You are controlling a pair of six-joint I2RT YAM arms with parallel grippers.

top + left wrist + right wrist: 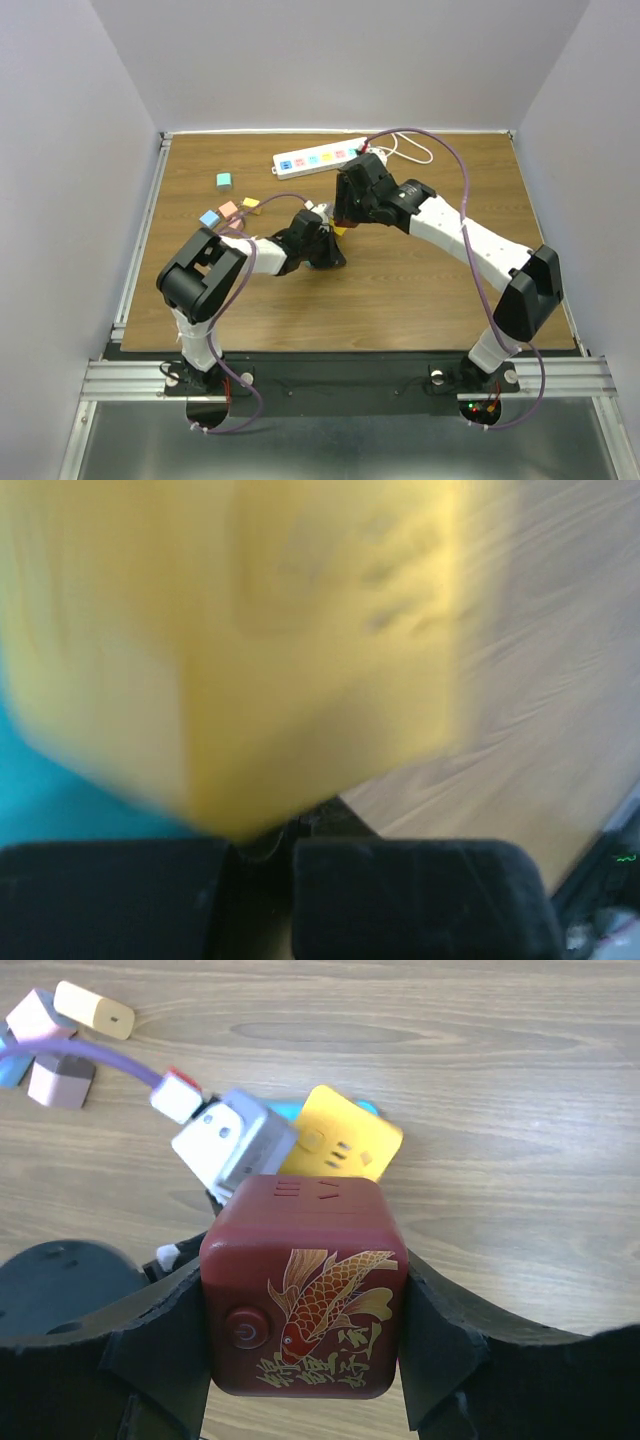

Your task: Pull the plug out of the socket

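Top external view: toward the left edge of the table (pixel 420 290) lie several small blocks (pixel 229 209), teal, blue, pink and yellow. Right of them, about mid-table, the left gripper (pixel 322 248) sits low against a yellow block (pixel 340 230). Its wrist view is filled by that block, blurred, with teal at the left. Its black fingers (pixel 400 890) stand close with a narrow gap, and I cannot tell whether they pinch anything. The socket (pixel 320 157) lies along the far edge, about its middle, pastel faces up. On the near side of its right end, the right gripper (pixel 305 1330) pinches the plug (pixel 300 1260), a dark red cube with a gold-and-red fish, one finger on each side. The plug is off the socket, held between it and the yellow block. The socket's thin white cord (pixel 412 152) loops toward the far right corner.
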